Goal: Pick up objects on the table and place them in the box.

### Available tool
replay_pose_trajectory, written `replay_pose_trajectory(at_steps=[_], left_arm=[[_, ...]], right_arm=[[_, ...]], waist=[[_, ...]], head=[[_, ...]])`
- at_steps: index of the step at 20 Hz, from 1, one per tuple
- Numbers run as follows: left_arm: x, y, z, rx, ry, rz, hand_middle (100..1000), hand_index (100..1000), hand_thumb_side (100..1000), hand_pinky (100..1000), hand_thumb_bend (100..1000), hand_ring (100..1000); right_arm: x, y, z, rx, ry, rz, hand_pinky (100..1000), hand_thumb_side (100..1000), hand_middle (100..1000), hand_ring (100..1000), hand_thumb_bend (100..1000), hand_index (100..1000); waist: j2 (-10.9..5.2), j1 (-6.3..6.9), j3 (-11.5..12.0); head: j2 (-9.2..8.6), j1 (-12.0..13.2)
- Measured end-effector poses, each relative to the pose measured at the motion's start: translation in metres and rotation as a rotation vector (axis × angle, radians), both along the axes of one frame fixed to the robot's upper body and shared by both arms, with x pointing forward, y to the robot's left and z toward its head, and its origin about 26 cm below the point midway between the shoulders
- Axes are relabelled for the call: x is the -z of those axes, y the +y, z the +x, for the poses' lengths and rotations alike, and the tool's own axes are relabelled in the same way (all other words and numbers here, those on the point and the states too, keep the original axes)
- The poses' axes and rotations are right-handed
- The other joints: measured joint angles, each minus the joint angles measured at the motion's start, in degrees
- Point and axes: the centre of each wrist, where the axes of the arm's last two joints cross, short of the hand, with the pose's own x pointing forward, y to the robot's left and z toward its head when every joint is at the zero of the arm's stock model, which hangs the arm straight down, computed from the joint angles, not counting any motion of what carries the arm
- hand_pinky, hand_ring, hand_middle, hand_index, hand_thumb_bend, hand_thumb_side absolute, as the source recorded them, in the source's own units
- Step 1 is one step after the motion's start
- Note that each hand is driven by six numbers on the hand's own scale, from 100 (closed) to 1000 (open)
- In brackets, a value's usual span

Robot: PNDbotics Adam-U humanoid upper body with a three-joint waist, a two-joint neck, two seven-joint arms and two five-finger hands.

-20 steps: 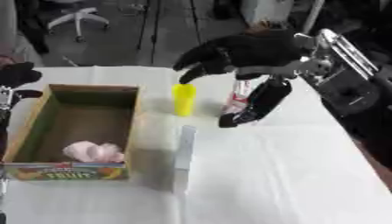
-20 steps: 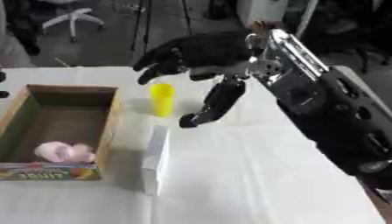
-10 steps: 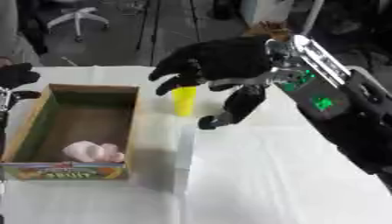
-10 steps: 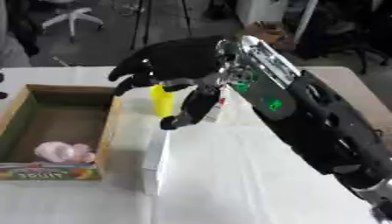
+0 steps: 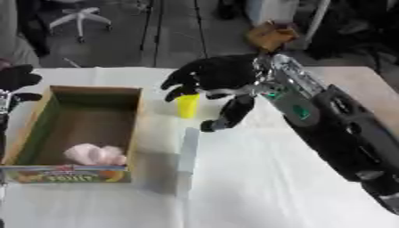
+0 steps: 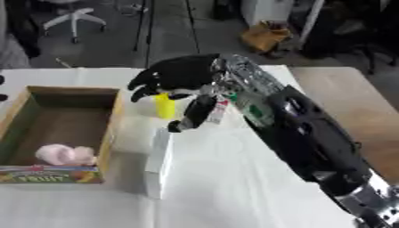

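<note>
My right hand hangs open over the yellow cup, fingers spread to the left above its top and the thumb pointing down just right of it. The cup stands upright on the white table, right of the cardboard box. A pink soft thing lies inside the box near its front end. A white flat carton stands on edge beside the box's right wall. A small white item with a red patch shows behind the thumb. My left hand shows at the left edge, fingers relaxed.
The white table stretches wide to the right and front of the carton. A wooden surface adjoins it on the right. A chair and tripod legs stand on the floor beyond the far edge.
My right hand has mainly dropped lower, staying over the cup, the forearm following into the middle of the view. Cup, carton and box have not moved.
</note>
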Motion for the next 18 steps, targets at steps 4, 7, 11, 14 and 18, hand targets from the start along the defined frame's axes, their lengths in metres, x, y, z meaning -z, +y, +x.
replay_pose_trajectory(at_steps=[4, 7, 11, 14, 18], left_arm=[[0.000, 0.000, 0.000, 0.000, 0.000, 0.000, 657, 810, 958, 689, 490, 788], [0.000, 0.000, 0.000, 0.001, 0.000, 0.001, 655, 810, 958, 689, 490, 788], [0.000, 0.000, 0.000, 0.002, 0.000, 0.001, 655, 810, 958, 689, 490, 788], [0.000, 0.000, 0.000, 0.002, 0.001, 0.001, 655, 810, 958, 689, 491, 788], [0.000, 0.000, 0.000, 0.003, 0.001, 0.001, 655, 810, 958, 689, 493, 788]], right_arm=[[0.016, -0.004, 0.003, 0.002, -0.007, -0.044, 958, 203, 966, 989, 461, 944], [0.023, -0.004, 0.003, -0.008, -0.024, -0.079, 957, 195, 965, 988, 450, 942], [0.034, -0.004, 0.002, -0.026, -0.041, -0.123, 956, 192, 963, 987, 444, 939], [0.039, -0.003, 0.001, -0.041, -0.050, -0.151, 956, 186, 963, 988, 439, 938], [0.046, 0.001, -0.003, -0.069, -0.056, -0.179, 953, 169, 957, 984, 416, 931]], waist=[[0.00, -0.04, 0.02], [0.00, -0.09, 0.05], [0.00, -0.18, 0.11], [0.00, -0.38, 0.23], [0.00, -0.43, 0.39]], head=[[0.00, 0.00], [0.00, 0.00], [0.00, 0.00], [0.00, 0.00], [0.00, -0.02]])
